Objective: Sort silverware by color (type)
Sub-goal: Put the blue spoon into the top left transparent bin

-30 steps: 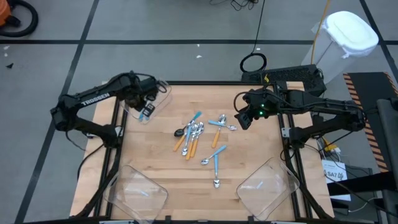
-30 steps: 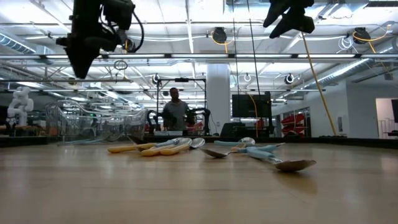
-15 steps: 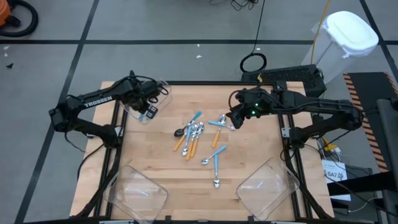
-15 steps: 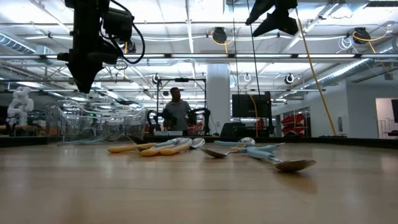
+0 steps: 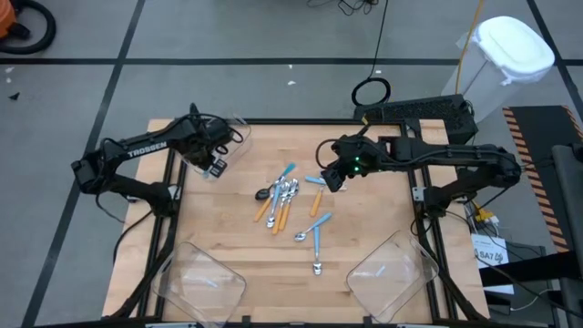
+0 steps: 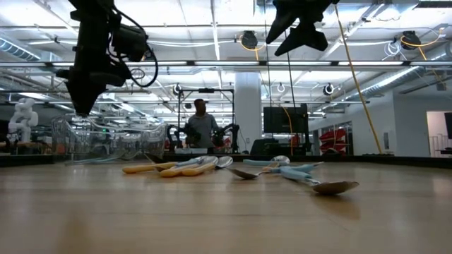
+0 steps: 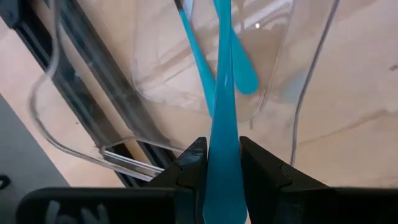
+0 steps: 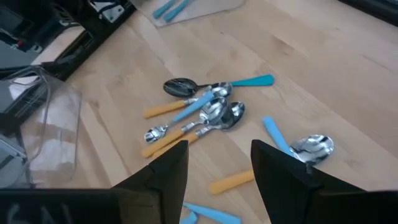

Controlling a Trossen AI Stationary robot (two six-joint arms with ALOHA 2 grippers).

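Observation:
Spoons with orange or light-blue handles lie in a loose pile [image 5: 284,196] mid-table; more lie toward the near edge [image 5: 315,241]. My left gripper [image 5: 215,164] hangs over the clear far-left bin [image 5: 228,137], shut on a light-blue spoon handle [image 7: 222,93]. Two other blue handles [image 7: 244,70] lie in that bin. My right gripper [image 5: 330,178] stands open high above the pile's right side, nothing between its fingers [image 8: 217,171]. In the low view the left gripper [image 6: 81,99] is at the left and the right gripper [image 6: 296,35] is at the top. My left gripper pinches the light-blue handle [image 7: 221,163] between its two fingers, which come from above and point down. The handle runs on along the fingers and hangs below them over the bin. Its lower end lies outside the picture.
Two more clear bins stand at the near left [image 5: 205,282] and near right [image 5: 392,278] corners. Bare wood lies between them and around the pile. A person [image 6: 200,127] stands in the room beyond the table's far edge.
My left gripper has sunk toward the far-left bin, still shut on the blue spoon. My right gripper has gone toward the table's left edge and a little down, coming over the spoon pile, still open.

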